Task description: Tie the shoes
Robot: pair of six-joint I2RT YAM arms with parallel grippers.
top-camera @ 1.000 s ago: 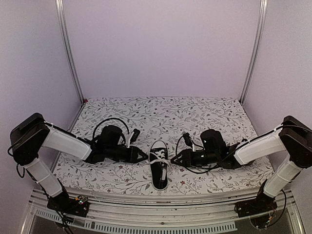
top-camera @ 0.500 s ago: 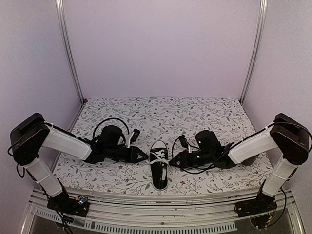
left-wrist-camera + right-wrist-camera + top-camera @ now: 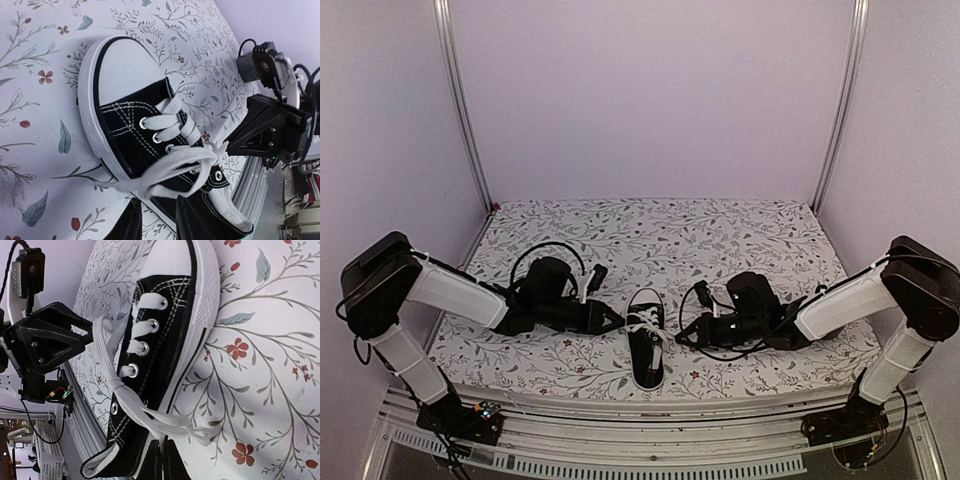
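Currently the left arm (image 3: 450,292), white-shelled with black joints, lies low across the table cover (image 3: 670,240), a pale cloth printed with grey vines and small red flowers. The left gripper (image 3: 618,320) is a black, wedge-shaped unit just to the left of the sneaker (image 3: 647,345). In its wrist view the left gripper (image 3: 159,207) has its two dark fingers (image 3: 131,222) parted by a narrow gap, and nothing is seen clamped between them. The sneaker stands upright at the middle of the near half of the table, between the two grippers, with its smooth white rubber toe cap (image 3: 125,65) pointing to the far side. Its upper is black canvas with white stitching and metal eyelets (image 3: 144,121) above a ribbed white sole (image 3: 90,125). The flat white woven laces (image 3: 175,155) are loose, with one strand trailing off each side. The right gripper (image 3: 680,335) sits just beside the shoe's right flank. In its wrist view the right gripper (image 3: 162,447) has its fingers pressed together, with the tips at the edge of a lace strand (image 3: 145,412). Whether that strand is pinched cannot be determined. The right arm (image 3: 850,300) matches the left in finish.
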